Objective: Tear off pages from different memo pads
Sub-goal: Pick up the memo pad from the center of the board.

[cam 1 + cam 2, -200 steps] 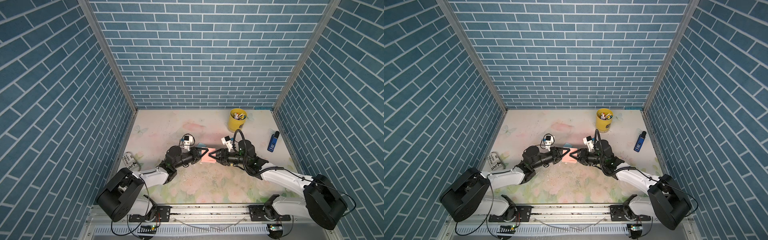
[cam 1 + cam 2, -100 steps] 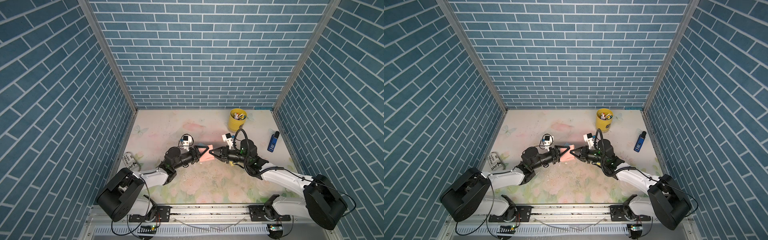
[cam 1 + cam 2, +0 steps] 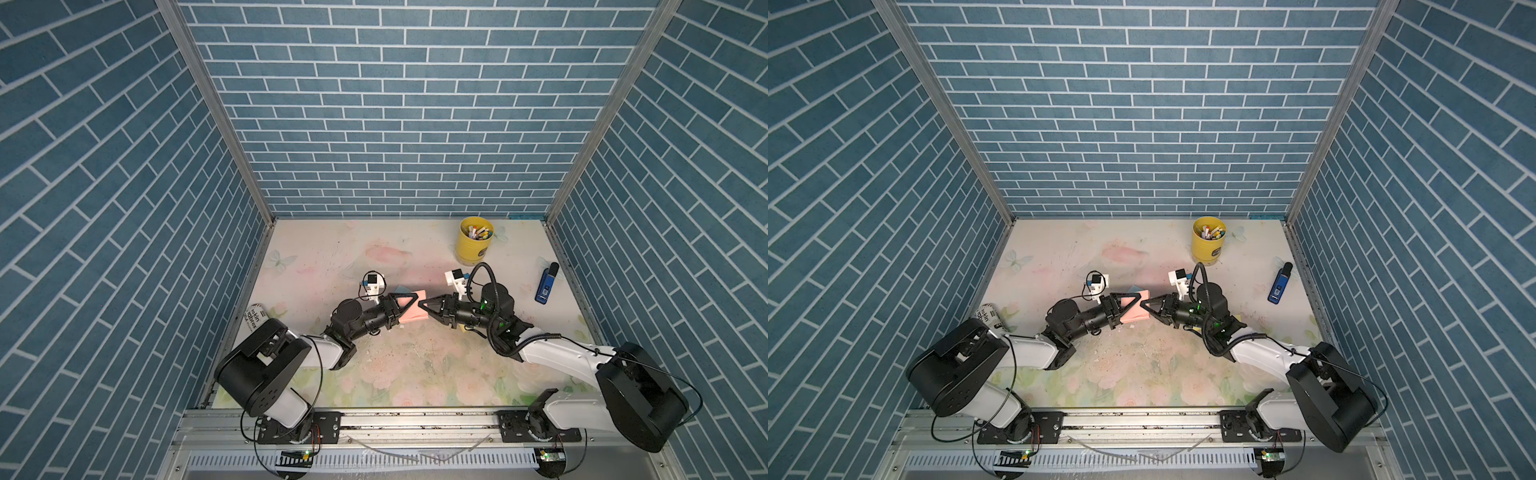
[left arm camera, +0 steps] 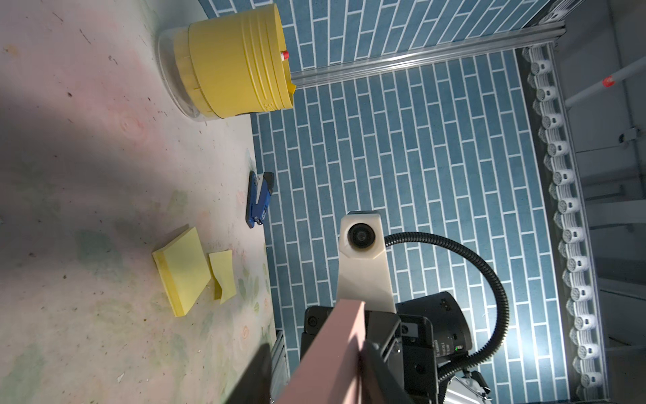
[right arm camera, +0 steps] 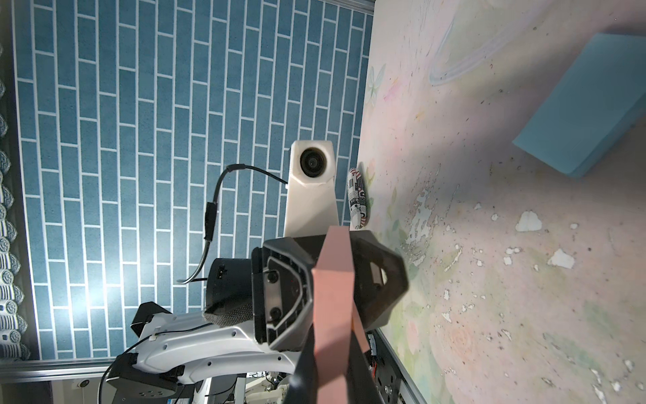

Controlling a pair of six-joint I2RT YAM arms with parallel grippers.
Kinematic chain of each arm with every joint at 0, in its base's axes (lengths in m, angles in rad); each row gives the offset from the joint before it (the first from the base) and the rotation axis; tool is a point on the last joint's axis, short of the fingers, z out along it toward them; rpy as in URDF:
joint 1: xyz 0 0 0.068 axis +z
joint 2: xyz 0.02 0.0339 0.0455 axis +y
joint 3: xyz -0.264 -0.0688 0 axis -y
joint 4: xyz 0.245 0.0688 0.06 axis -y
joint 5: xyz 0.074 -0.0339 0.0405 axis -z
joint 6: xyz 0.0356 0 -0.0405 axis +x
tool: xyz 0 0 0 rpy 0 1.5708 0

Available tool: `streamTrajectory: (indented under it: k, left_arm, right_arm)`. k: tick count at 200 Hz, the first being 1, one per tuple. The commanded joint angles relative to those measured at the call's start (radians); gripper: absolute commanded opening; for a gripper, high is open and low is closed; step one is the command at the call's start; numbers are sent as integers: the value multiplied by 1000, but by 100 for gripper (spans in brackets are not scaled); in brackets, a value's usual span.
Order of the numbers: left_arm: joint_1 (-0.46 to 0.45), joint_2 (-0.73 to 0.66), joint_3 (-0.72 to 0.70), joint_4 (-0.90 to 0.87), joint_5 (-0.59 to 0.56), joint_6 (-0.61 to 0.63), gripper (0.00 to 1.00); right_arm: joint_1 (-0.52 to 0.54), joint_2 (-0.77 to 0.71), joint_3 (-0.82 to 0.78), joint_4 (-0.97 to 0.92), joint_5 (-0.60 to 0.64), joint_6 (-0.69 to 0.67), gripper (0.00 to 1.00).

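Observation:
The salmon pink memo pad (image 3: 413, 315) hangs level above the table's middle, held by my right gripper only. My left gripper (image 3: 411, 301) is part open around one edge, its jaws still closing. My right gripper (image 3: 423, 306) is shut on the opposite edge (image 5: 332, 349). There a thin pink page (image 5: 360, 325) stands off one face. The light blue memo pad (image 5: 587, 105) lies flat just behind them. The yellow memo pad (image 4: 181, 271) lies under my right arm, with a creased yellow page (image 4: 223, 276) beside it.
A yellow cup (image 3: 476, 241) with crayons stands at the back right. A blue stapler-like tool (image 3: 546, 284) lies near the right wall. A rolled printed paper (image 3: 255, 318) rests against the left wall. The table top (image 3: 415, 374) is scuffed and flaking.
My left gripper opened, and is now closing on the pink pad. My right gripper closed on the pad's other edge.

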Motion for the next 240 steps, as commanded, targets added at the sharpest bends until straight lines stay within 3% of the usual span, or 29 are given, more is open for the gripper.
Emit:
streamTrajectory:
  k: [1,17,41,55,115,140,163,178,190,215,240]
  left_arm:
    - [7,-44,-22,-37,-1,36,30]
    - [10,-72,-24,-77,1,56,31]
    - [13,-103,-24,-125,0,73,50]
    - [14,-119,-24,-148,-3,85,51]
    - [18,-141,-18,-159,6,91,17]
    - [34,-142,-10,-171,19,94,11]
    - [71,-157,-12,-216,47,107,6]
    - [103,-178,-13,-284,80,126,4]
    - [122,-199,-5,-348,108,150,4]
    - [124,-249,61,-561,159,242,5]
    - [117,-285,124,-794,158,326,5]
  right_arm:
    - [-10,-13,-28,51,5,28,12]
    - [-14,-23,-32,42,6,25,12]
    - [-14,-30,-27,39,6,25,12]
    - [-15,-36,-25,34,7,23,12]
    - [-14,-43,-41,16,8,13,12]
    - [-17,-65,-34,-63,-16,-33,31]
    - [-61,-170,4,-399,-24,-271,44]
    - [-60,-262,78,-778,103,-566,47]
    - [-56,-297,116,-958,200,-716,47]
    - [53,-349,163,-1120,462,-902,52]
    - [235,-403,154,-1079,689,-1061,55]
